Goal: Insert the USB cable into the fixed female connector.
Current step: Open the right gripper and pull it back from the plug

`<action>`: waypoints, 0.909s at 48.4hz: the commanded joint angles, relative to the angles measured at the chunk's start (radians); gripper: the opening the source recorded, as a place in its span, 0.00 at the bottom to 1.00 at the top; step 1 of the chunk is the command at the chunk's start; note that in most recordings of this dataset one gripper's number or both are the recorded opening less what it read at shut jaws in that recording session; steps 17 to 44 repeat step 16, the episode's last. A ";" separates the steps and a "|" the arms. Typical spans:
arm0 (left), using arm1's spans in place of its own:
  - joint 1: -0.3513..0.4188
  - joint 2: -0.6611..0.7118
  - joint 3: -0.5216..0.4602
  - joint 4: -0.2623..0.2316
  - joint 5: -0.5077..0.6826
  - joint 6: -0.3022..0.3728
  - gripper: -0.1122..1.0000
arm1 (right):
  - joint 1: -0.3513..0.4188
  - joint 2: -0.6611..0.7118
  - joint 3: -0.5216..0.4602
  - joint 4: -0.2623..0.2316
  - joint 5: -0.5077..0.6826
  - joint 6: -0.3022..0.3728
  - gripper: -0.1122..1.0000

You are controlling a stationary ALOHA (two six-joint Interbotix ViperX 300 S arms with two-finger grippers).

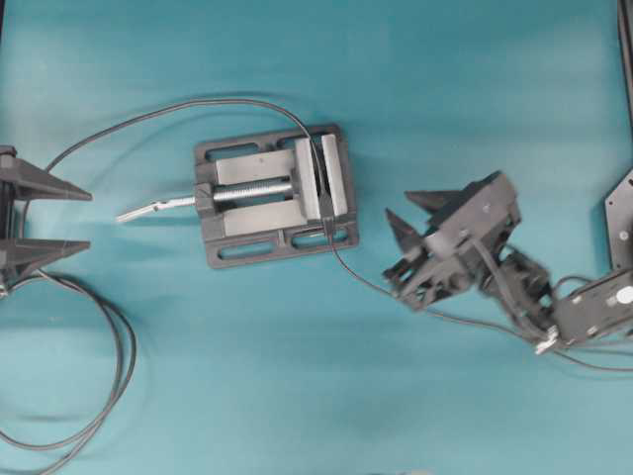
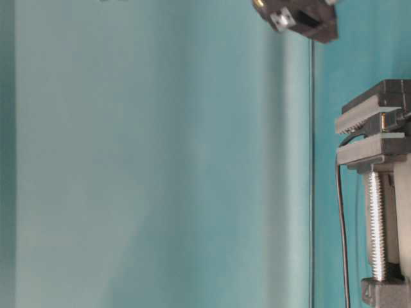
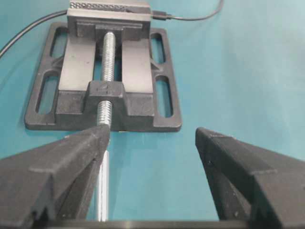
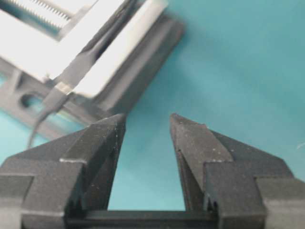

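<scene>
- Dark grey metal vise (image 1: pixel 274 196) with a silver threaded screw (image 1: pixel 252 191): sits on the teal bench (image 1: pixel 415 89), just left of centre in the overhead view; its silver handle (image 1: pixel 153 209) points towards the left edge.
- Fixed female connector, a small black socket block (image 4: pixel 78 67): clamped between the vise jaws, its end showing at the jaw side that faces the bench's near edge. Its long thin black lead (image 1: pixel 188 106) leaves the far side of the jaws and arcs to the left edge.
- USB cable, a thin dark cable with a small black plug (image 4: pixel 53 100): the plug lies in line with the socket block, silver tip against it; whether it is fully seated cannot be told. The cable (image 1: pixel 368 284) trails right across the bench under the right arm.
- Left hand (image 1: pixel 87 220): at the left edge, released, fingers wide apart and holding nothing, pointed at the vise.
- Right hand (image 1: pixel 398 206): right of the vise and apart from it, released, fingers partly spread with bare bench between them.
- Thicker grey looped cable (image 1: pixel 117 371): lies by the bench's near left corner.
</scene>
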 commanded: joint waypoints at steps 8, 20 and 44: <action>-0.002 0.014 -0.012 0.005 -0.005 -0.008 0.89 | -0.052 -0.175 0.140 -0.173 0.077 0.009 0.52; -0.002 0.014 -0.014 0.005 -0.005 -0.008 0.89 | -0.140 -0.296 0.244 -0.347 0.216 0.014 0.52; -0.002 0.014 -0.014 0.005 -0.005 -0.008 0.89 | -0.140 -0.296 0.244 -0.347 0.216 0.014 0.52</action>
